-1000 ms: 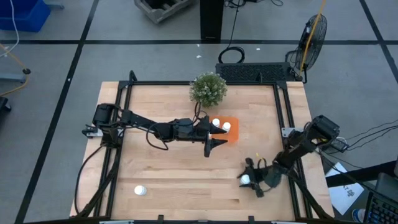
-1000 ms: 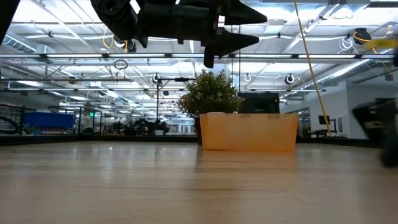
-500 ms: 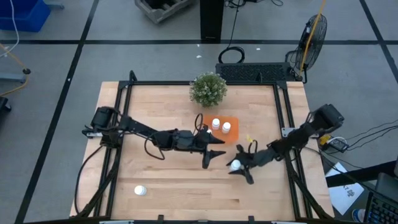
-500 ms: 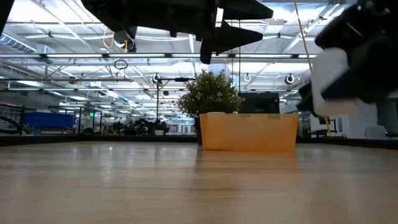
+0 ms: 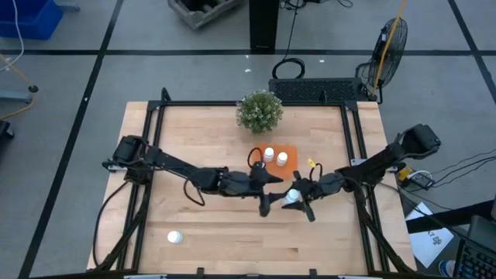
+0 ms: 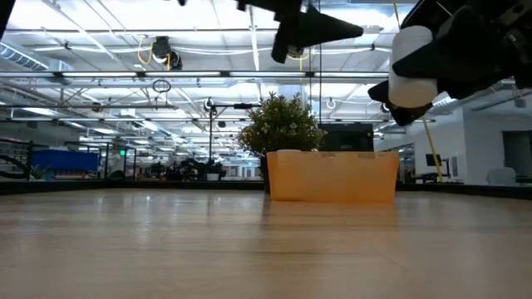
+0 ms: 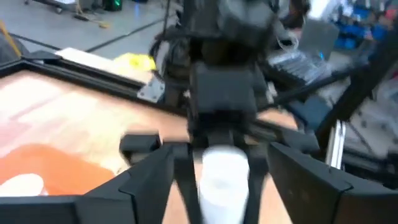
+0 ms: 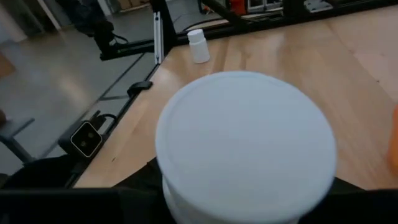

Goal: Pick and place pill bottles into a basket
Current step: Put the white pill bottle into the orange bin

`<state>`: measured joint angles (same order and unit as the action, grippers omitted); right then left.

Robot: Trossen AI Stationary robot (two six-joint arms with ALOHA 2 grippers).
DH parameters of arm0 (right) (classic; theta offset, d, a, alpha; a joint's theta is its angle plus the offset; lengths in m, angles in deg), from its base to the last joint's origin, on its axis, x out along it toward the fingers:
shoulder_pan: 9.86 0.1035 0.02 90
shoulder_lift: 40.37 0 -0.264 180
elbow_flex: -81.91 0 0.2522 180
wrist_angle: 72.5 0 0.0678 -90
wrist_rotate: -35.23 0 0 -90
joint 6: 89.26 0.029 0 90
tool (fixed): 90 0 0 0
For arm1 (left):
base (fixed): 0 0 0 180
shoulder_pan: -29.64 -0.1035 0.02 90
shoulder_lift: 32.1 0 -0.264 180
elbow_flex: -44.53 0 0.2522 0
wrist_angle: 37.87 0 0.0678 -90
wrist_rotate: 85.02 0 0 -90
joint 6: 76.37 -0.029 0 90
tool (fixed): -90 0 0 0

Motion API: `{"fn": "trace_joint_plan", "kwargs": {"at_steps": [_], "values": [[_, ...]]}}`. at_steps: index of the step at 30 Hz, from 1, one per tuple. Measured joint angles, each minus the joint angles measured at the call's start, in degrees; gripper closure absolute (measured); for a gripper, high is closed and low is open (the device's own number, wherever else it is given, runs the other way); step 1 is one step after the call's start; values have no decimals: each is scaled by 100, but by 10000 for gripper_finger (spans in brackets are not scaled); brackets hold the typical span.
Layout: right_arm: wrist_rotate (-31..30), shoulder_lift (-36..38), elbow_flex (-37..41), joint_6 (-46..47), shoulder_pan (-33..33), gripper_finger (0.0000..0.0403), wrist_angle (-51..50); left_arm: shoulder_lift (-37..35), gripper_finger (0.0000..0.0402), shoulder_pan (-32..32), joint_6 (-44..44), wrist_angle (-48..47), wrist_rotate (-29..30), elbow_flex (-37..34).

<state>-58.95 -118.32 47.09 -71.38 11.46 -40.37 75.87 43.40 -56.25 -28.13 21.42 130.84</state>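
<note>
Bottles first, going left to right: one lone bottle point(image 5: 175, 237) stands near the table's point(image 5: 201, 132) front-left corner, well apart from everything. Next comes the left gripper point(image 5: 266, 203), hanging over mid-table just in front of the basket point(image 5: 287, 165), fingers spread apart and holding nothing. Three bottles point(image 5: 274, 156) are already in the basket, caps up. Just right of the left gripper, the right gripper point(image 5: 296, 200) is clamped on a carried bottle point(image 5: 291, 196), lifted clear off the wood and near the basket's front edge. The low view shows that bottle point(image 6: 411, 68) high in the air, above and right of the orange wall point(image 6: 332, 176).

Handling-wise, my guess is these are light, rigid plastic, and smooth enough to squirt out of a loose pinch. Round too, so a tipped one will roll. Grabbing across the body below the cap looks like the safe spot, and that seems to be what the right arm has done, since the left wrist view shows the white body point(image 7: 221, 180) pinched between two dark fingers point(image 7: 183, 171).

Stuff I can't make out: I only count five bottles, so if there's a sixth it's hidden or out of frame. The right wrist view is almost all cap point(image 8: 246, 137), so the fingers are hidden there. The lone bottle point(image 8: 198, 45) does show beyond it. The plant point(image 5: 260, 111) sits behind the basket.
</note>
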Motion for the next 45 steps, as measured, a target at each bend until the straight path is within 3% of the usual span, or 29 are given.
{"fn": "trace_joint_plan", "kwargs": {"at_steps": [5,10,14,17,27,31,45], "values": [[-72,2,-284,-220,42,239,-530,411,87,-42,397,-330,-213,456],[-298,35,-473,-389,56,239,-664,456,70,-50,556,-541,-247,776],[-175,42,-581,-375,-5,238,-969,463,73,47,392,-752,-257,823],[14,82,-704,-358,-4,238,-920,460,83,76,517,-1135,54,842],[319,174,-847,-348,-64,237,-975,460,97,238,408,-1072,272,844],[702,177,-851,-194,-142,237,-909,460,94,275,397,-1026,393,839],[729,170,-824,275,-175,241,-1024,612,94,114,589,-900,241,836]]}}
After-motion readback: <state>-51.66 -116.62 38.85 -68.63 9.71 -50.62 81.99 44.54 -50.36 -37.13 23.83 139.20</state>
